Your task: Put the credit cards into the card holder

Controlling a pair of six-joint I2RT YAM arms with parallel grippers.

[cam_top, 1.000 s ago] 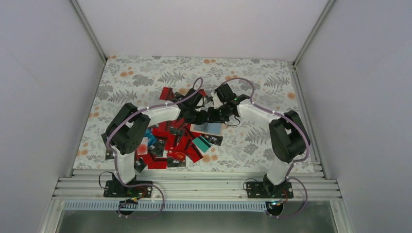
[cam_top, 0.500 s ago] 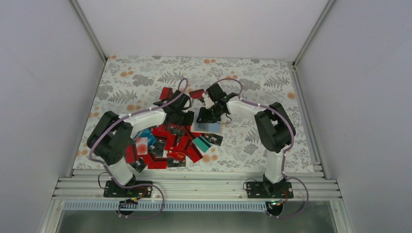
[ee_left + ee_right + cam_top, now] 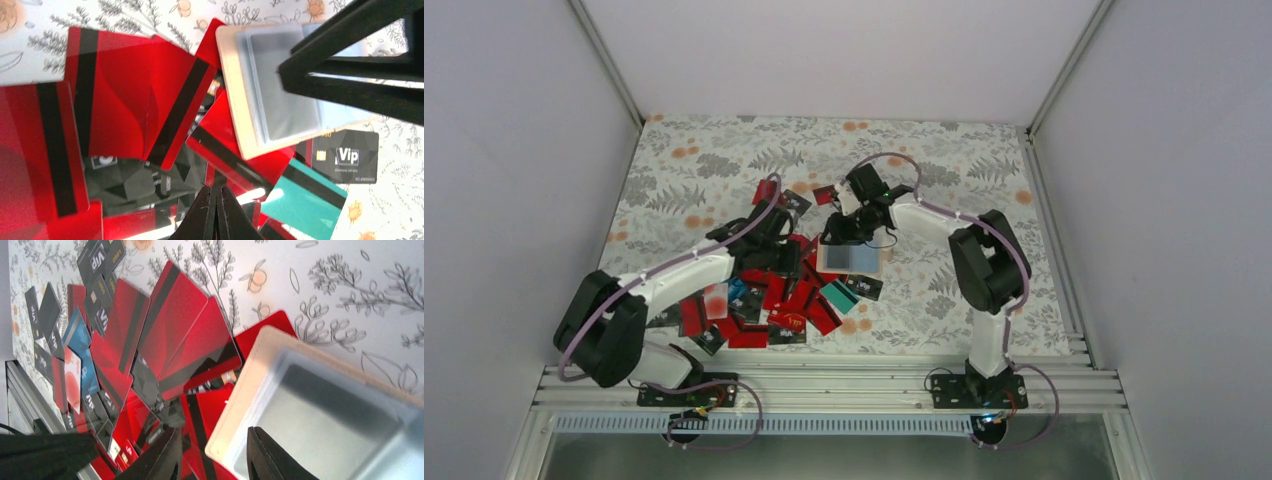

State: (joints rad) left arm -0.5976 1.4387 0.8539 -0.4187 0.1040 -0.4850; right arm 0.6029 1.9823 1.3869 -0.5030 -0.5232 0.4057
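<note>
The credit cards (image 3: 764, 300) lie in a loose heap on the floral cloth, mostly red (image 3: 125, 100), with a teal one (image 3: 300, 195) and a black Vip card (image 3: 345, 156). At the heap's right edge the tan card holder (image 3: 849, 258) lies open, its clear sleeves up (image 3: 280, 95). My left gripper (image 3: 216, 189) is shut and empty, low over the red cards, left of the holder (image 3: 776, 252). My right gripper (image 3: 211, 430) is open, straddling a corner of the card holder (image 3: 320, 415), one finger over the sleeve. Its black fingers (image 3: 350, 92) cross the holder.
More cards lie apart from the heap: a red and a black one (image 3: 796, 200) at the back, black ones (image 3: 102, 260) toward the left. The frame rail (image 3: 824, 385) runs along the near edge, and grey walls enclose the cloth.
My left arm has drawn back to the left and nearer, away from the card holder. My right gripper's jaws have widened, and it shifted slightly left over the holder.
</note>
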